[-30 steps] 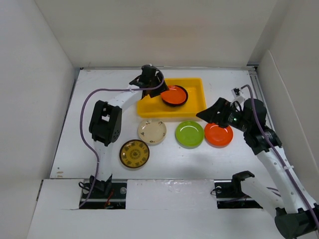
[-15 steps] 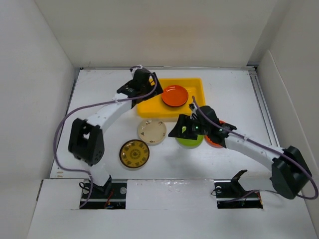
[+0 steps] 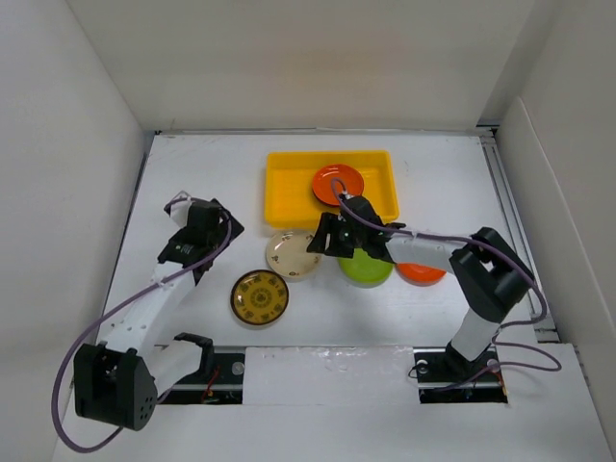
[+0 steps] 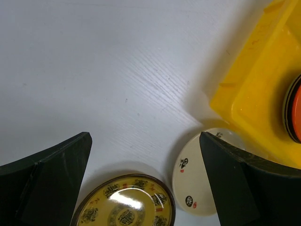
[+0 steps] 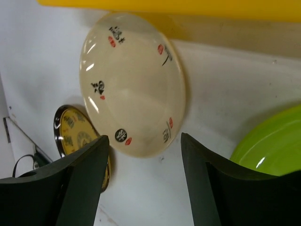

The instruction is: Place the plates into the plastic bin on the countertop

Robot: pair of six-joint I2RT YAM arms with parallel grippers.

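The yellow plastic bin (image 3: 289, 192) stands at the back of the white countertop (image 3: 192, 173). In it lies an orange plate (image 3: 338, 183) on a black plate. In front lie a cream plate (image 3: 293, 254), a brown-gold plate (image 3: 260, 297), a green plate (image 3: 368, 269) and a second orange plate (image 3: 422, 273). My left gripper (image 3: 219, 223) is open and empty, well left of the bin; its view shows the brown-gold plate (image 4: 124, 202), the cream plate (image 4: 195, 181) and the bin (image 4: 258, 94). My right gripper (image 3: 319, 241) is open and empty, low beside the cream plate (image 5: 131, 89). The orange plates are out of its view.
White walls (image 3: 77, 144) close in the countertop on the left, back and right. My right arm (image 3: 423, 252) lies across the green and orange plates. The green plate (image 5: 273, 141) and the brown-gold plate (image 5: 75, 136) show at the edges of the right wrist view.
My left arm has let go of the orange plate in the bin and drawn back to the left. My right arm has swung left over the green plate to the cream plate.
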